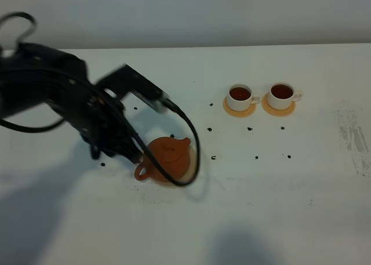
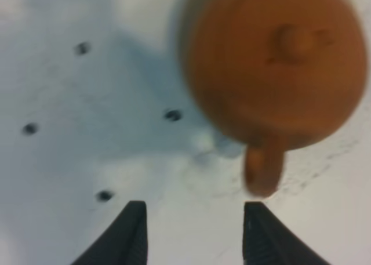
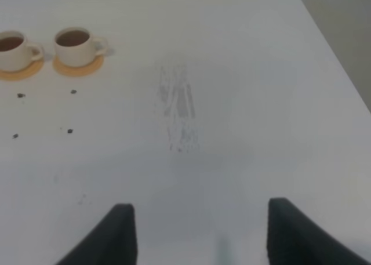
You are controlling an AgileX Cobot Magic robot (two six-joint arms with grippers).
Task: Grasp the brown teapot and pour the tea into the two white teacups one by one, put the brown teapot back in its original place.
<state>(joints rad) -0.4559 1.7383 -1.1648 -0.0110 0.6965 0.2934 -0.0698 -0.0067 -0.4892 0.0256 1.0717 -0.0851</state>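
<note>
A plain white table (image 1: 301, 207) carries everything. Near its middle lies a flat round tan coaster disc (image 1: 168, 181), with the squat reddish-brown clay teapot (image 1: 168, 158) on it. Farther back and to the right lie two small orange coasters (image 1: 239, 109) (image 1: 278, 106) side by side, each under a white teacup. Small dark specks (image 1: 250, 129) dot the table between, and a grey scuffed patch (image 1: 353, 137) marks the right edge
</note>
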